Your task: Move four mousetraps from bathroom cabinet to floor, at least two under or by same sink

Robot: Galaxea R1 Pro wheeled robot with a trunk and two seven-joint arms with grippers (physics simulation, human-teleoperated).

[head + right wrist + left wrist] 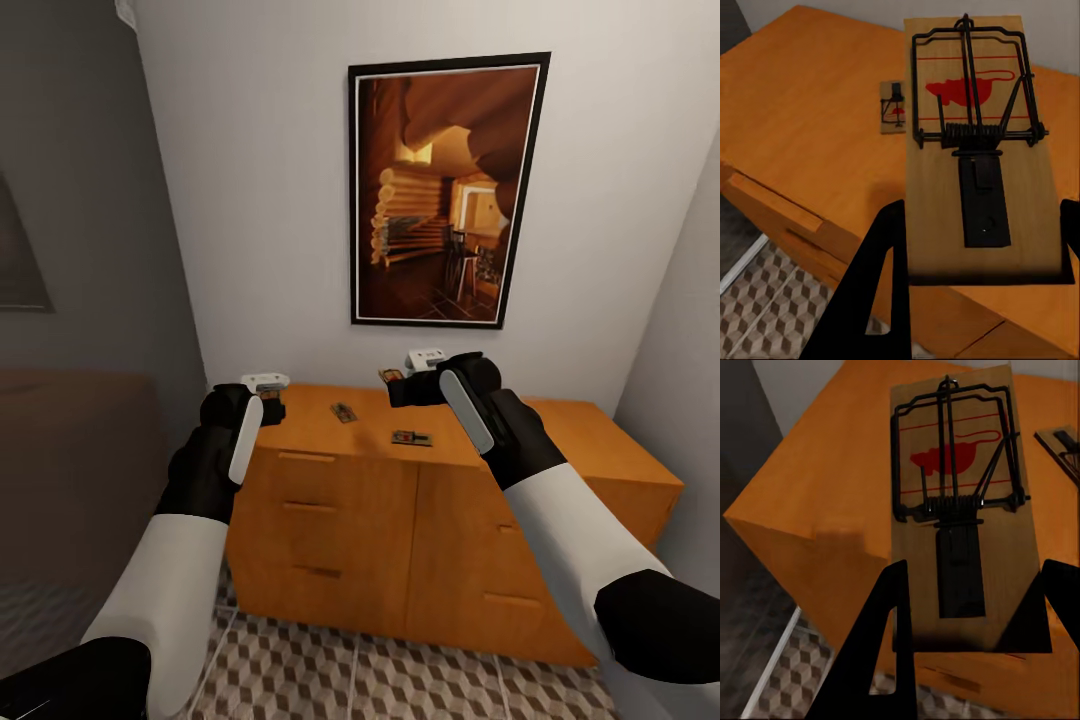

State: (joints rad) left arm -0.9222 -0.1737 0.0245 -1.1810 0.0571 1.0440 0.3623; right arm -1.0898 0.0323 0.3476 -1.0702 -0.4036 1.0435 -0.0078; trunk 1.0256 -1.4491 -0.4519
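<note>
Each gripper is shut on a mousetrap over the orange-brown cabinet (340,500). My left gripper (271,409) holds one mousetrap (956,510) by its near end between the black fingers (889,652), over the cabinet's left end. My right gripper (397,386) holds another mousetrap (979,150) the same way, above the middle of the top. Two more mousetraps (344,411) (411,438) lie flat on the cabinet top between the grippers. The cube-patterned bathroom floor (400,680) lies in front of the cabinet. The sink is out of view.
A framed picture (445,190) hangs on the white wall behind the cabinet. A grey wall and a dim brown surface (70,470) stand to the left. A white wall closes in on the right, close to the cabinet's end.
</note>
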